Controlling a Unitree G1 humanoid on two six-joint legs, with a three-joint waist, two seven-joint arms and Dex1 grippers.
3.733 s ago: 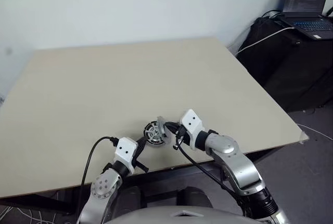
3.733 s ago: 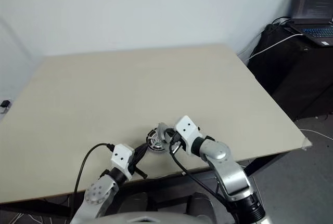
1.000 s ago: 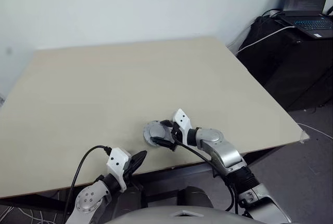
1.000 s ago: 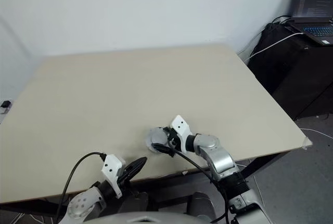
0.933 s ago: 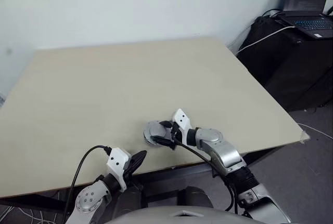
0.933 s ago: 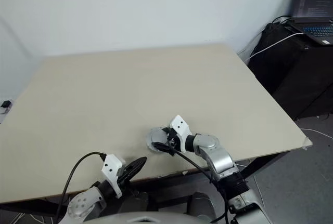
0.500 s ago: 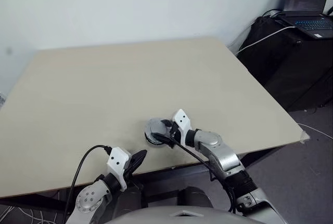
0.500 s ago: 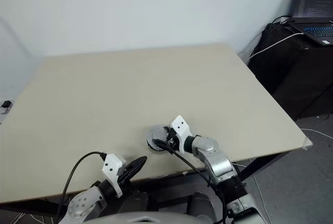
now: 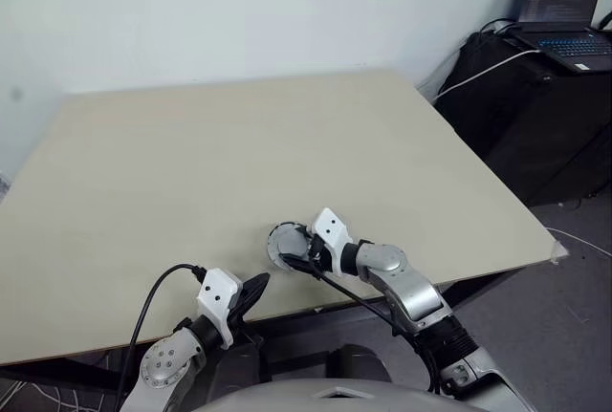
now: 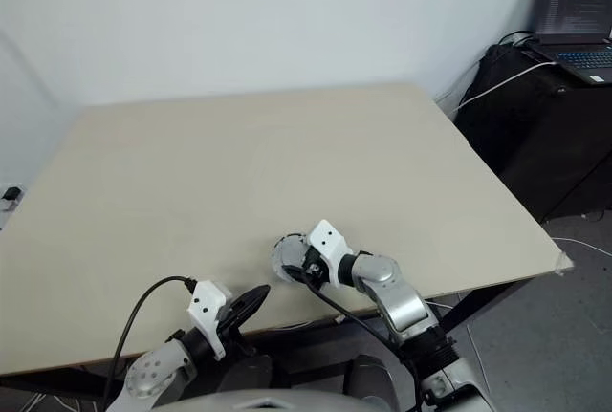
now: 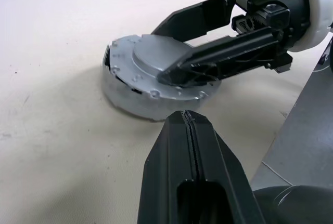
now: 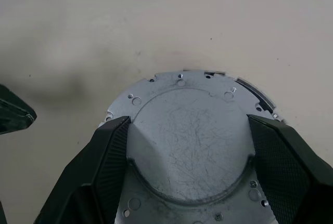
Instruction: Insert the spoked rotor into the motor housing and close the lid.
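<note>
The lid, plain grey face up, lies flat on the table near its front edge. It caps a low round stack whose grey side wall shows in the left wrist view. The spoked rotor and the motor housing are hidden beneath it. My right gripper reaches over the lid with one finger pressed on each side of its raised centre, shut on it. My left gripper is shut and holds nothing. It hovers at the table's front edge, a short way from the lid, pointing at it.
A laptop sits on a black stand beyond the table's far right corner, with a white cable running down from it. The table's front edge lies just behind my right wrist.
Earlier the lid was tilted over the exposed spoked rotor with my left gripper beside it. Now the lid lies flat and the left gripper is back at the table's edge. The right wrist has rolled slightly.
</note>
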